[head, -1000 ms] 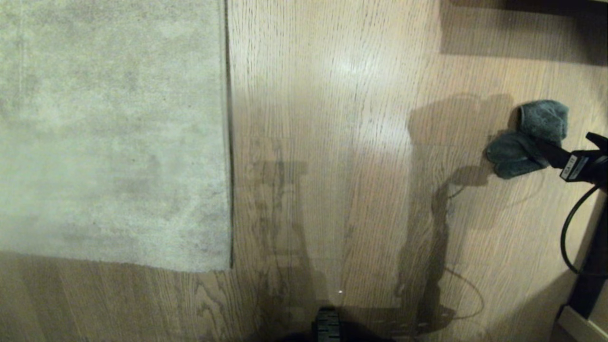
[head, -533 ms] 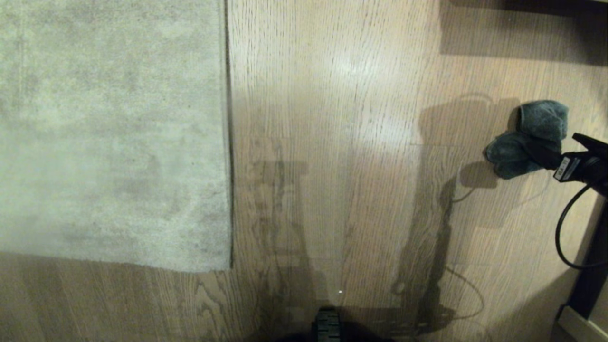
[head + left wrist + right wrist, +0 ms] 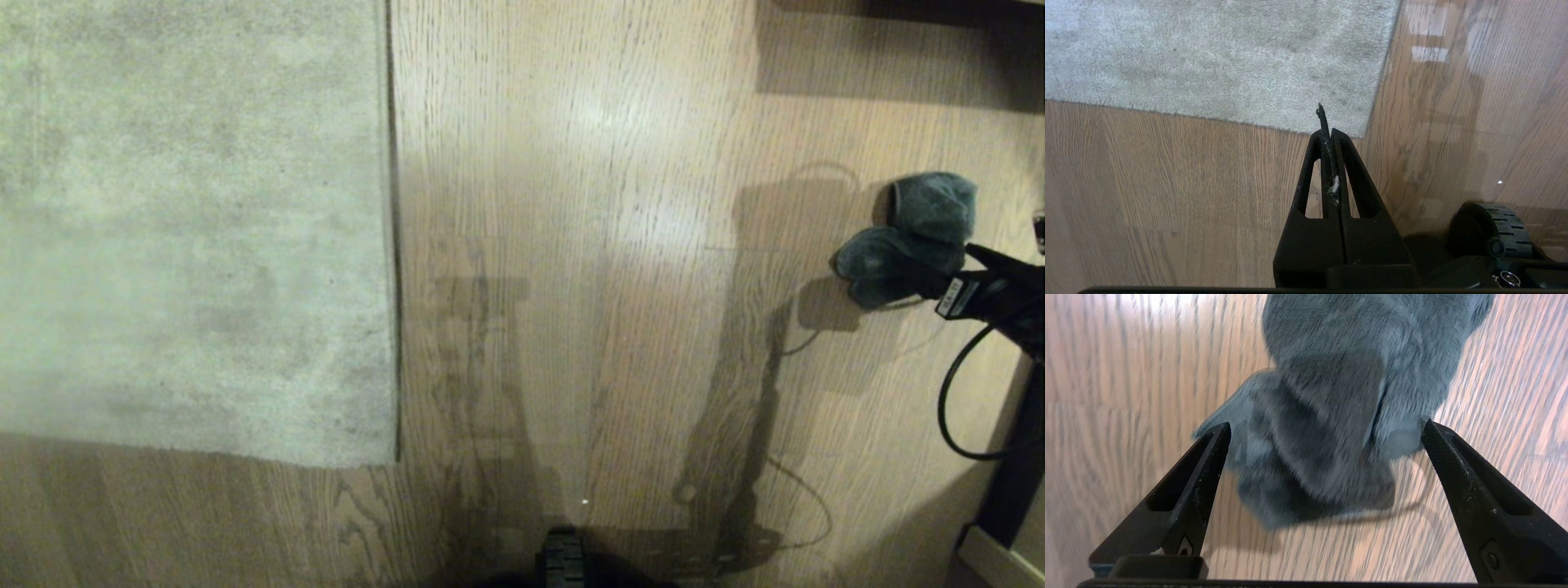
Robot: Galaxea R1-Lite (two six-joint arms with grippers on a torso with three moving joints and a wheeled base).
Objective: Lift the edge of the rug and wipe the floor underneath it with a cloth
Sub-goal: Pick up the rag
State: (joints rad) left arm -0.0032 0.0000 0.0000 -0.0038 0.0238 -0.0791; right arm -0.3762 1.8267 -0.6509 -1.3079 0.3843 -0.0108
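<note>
Head view has the right gripper (image 3: 951, 273) at the cloth (image 3: 906, 241), fingers wide, so closing shallow probably just pinches fluff and drops it on the floor (image 3: 571, 245).

rug edge (image 3: 392, 245), cloth (image 3: 906, 241), right end effector (image 3: 951, 273)

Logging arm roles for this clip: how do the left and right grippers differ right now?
The left gripper is shut, fingers pressed together with bits of lint between them; the right gripper stands wide open. The left hangs over bare floor near the rug edge, holding nothing; the right straddles the cloth without gripping it yet. Both have black, tapered fingers.
</note>
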